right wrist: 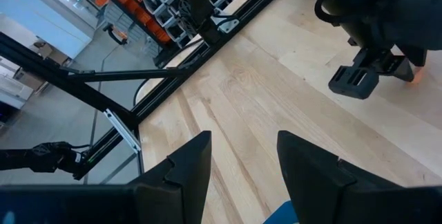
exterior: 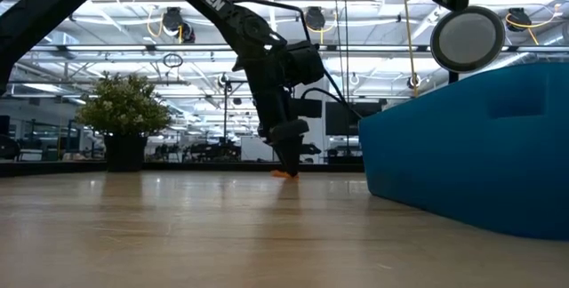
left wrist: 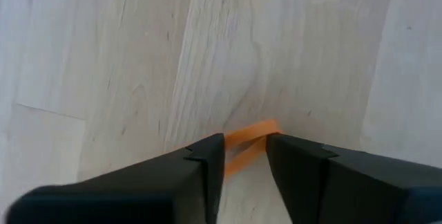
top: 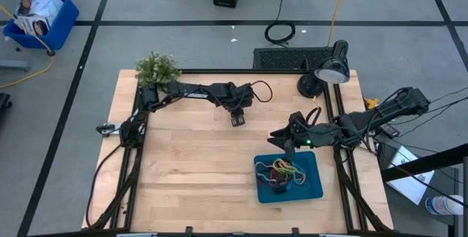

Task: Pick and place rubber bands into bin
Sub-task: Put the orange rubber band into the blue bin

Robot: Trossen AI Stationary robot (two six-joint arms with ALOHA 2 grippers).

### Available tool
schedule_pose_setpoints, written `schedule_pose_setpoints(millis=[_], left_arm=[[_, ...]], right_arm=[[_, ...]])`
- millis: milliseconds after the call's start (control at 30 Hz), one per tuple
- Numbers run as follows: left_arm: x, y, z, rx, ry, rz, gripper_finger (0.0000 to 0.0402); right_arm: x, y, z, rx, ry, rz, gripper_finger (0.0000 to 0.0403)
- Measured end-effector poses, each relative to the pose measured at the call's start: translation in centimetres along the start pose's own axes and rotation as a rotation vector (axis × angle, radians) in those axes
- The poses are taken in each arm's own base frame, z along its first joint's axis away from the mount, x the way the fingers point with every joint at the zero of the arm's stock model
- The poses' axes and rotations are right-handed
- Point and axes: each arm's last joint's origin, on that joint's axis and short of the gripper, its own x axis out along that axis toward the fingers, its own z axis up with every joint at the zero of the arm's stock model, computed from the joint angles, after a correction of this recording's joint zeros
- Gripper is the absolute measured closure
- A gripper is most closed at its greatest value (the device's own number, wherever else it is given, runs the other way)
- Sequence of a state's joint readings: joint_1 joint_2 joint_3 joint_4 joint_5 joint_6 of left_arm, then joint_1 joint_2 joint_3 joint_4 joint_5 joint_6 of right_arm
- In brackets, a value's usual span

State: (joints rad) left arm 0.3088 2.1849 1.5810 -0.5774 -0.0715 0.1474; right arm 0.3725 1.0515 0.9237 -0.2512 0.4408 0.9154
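I have the left gripper down on the table, a little in from the far edge and near its middle, with the fingers pointed at the wood because the loose orange rubber band lies flat there and can only be taken from above. In the left wrist view the band runs between the two fingers, which stand slightly apart on either side of it; I judge they straddle it but have not yet pinched it, since a gap shows around the strip. In the low view the fingertips meet the table just above a small orange spot, so the tips seem low enough to catch so thin a loop. The bin sits toward the table's near right corner, and a tangle of rubber bands in red, green, yellow and dark colours is already heaped in it, so I take most of the job as done. The right gripper hovers just beyond the bin's far edge with its fingers spread and nothing between them, parked there clear of the left arm's path. My worry is the band slipping flat under the fingertips as they close.
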Motion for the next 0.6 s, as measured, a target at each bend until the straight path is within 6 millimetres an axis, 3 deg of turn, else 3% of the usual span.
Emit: schedule_pose_setpoints(millis=[300, 600], left_arm=[[0.06, -0.05, -0.01, 0.001, 0.000, -0.011, 0.0387], [-0.08, -0.05, -0.06, -0.031, 0.001, -0.046, 0.0397]], right_arm=[[0.00, 0.00, 0.00, 0.000, 0.000, 0.000, 0.0241], [0.00, 0.00, 0.00, 0.001, 0.000, 0.000, 0.0242]])
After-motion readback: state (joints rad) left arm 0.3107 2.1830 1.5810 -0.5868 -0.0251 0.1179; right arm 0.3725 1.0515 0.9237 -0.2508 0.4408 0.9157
